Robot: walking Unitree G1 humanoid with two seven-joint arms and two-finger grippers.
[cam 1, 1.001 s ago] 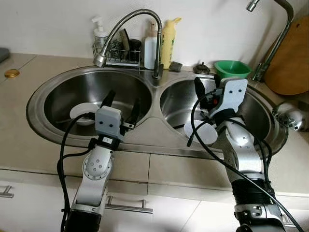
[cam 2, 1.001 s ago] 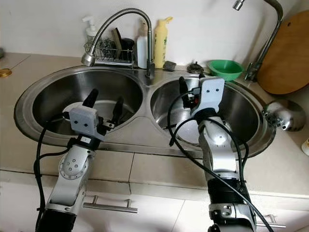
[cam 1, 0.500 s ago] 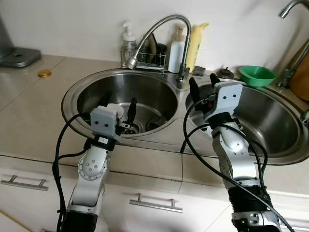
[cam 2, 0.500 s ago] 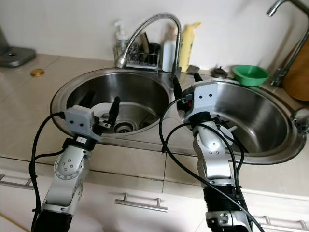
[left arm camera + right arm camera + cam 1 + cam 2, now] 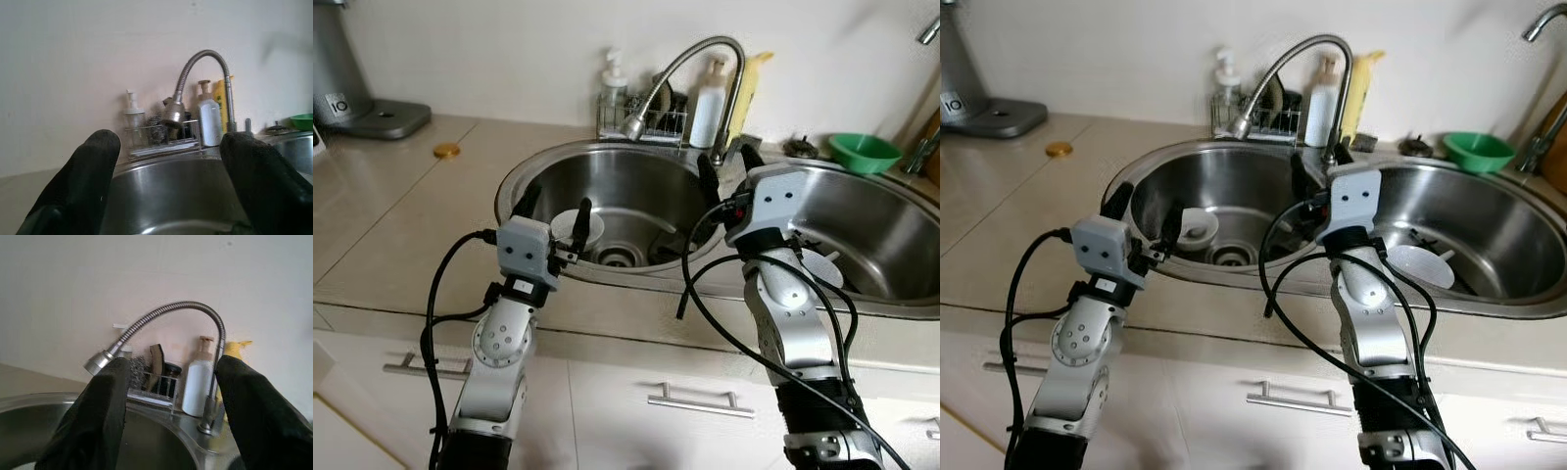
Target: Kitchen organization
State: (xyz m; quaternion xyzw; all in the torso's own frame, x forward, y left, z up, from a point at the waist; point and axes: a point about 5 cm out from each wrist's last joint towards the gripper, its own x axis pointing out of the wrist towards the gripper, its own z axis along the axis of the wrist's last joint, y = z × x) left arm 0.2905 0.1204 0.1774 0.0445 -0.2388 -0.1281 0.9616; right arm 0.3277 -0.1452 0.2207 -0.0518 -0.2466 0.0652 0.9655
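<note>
A steel double sink (image 5: 607,289) lies in front of me. In its left basin a white bowl (image 5: 579,226) rests beside the drain (image 5: 620,257). A white dish (image 5: 822,270) lies in the right basin. My left gripper (image 5: 553,208) hovers over the near rim of the left basin, open and empty, its fingers (image 5: 95,166) wide apart. My right gripper (image 5: 726,166) is raised over the divider between the basins, open and empty, pointing at the bent faucet (image 5: 161,318).
Behind the sink stand a wire rack (image 5: 651,122), a soap pump (image 5: 613,83), a white bottle (image 5: 707,93) and a yellow bottle (image 5: 751,83). A green bowl (image 5: 864,152) sits far right. A grey appliance (image 5: 352,78) and a gold lid (image 5: 445,151) are on the left counter. Drawer handles (image 5: 690,401) are below.
The whole picture has shifted right, so the camera has swung left; the left counter and grey appliance have come into view. Both grippers stay open and empty over the sink.
</note>
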